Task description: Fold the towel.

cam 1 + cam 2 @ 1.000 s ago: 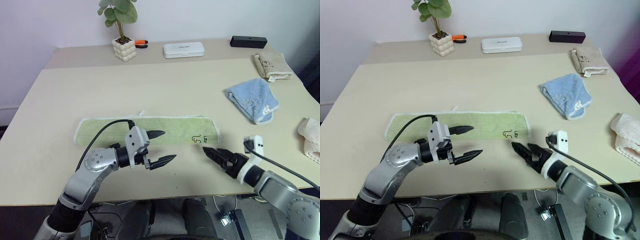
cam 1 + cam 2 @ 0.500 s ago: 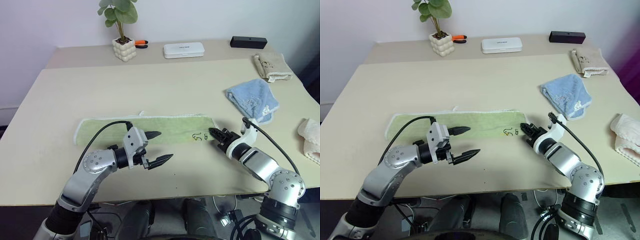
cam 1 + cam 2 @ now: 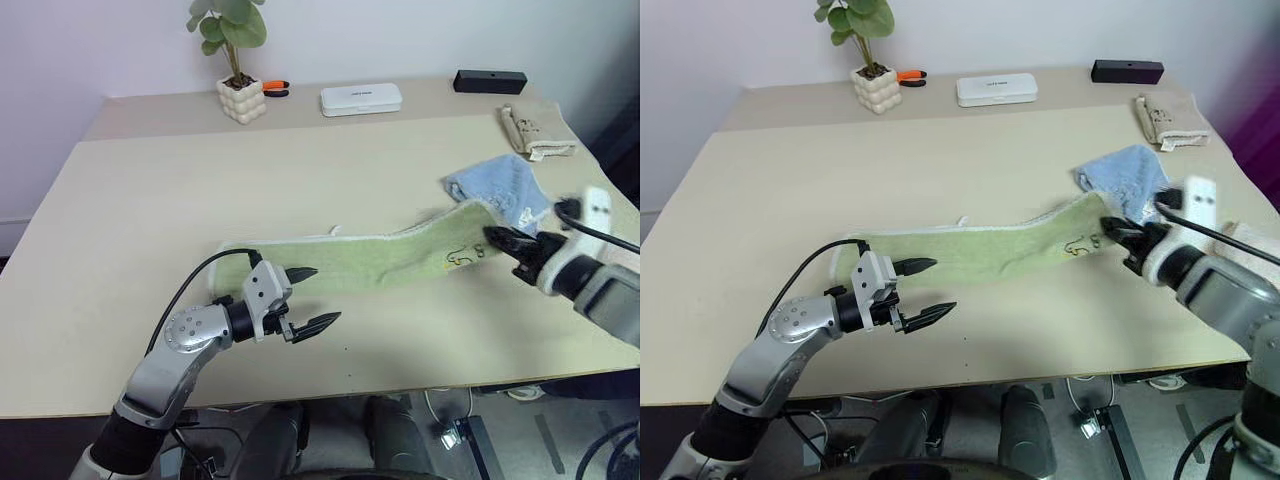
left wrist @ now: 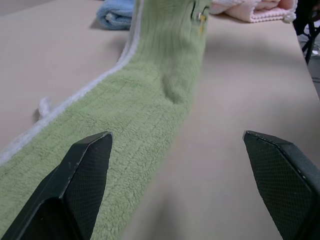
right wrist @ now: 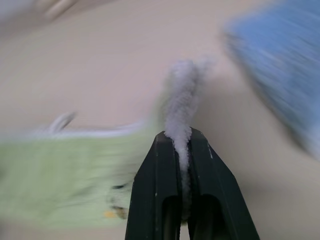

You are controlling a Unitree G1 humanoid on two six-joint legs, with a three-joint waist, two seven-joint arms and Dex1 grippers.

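Bright, even light, soft shadows (right wrist view smeared with blur).

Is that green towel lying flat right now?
Not entirely. The right gripper is shut on the towel and holds that end raised off the table; the rest lies flat.

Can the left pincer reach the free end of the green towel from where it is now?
Probably yes. The left pincer hangs open right at the green towel, near the end lying on the table, and nothing stands between them. The right pincer grips the other end.
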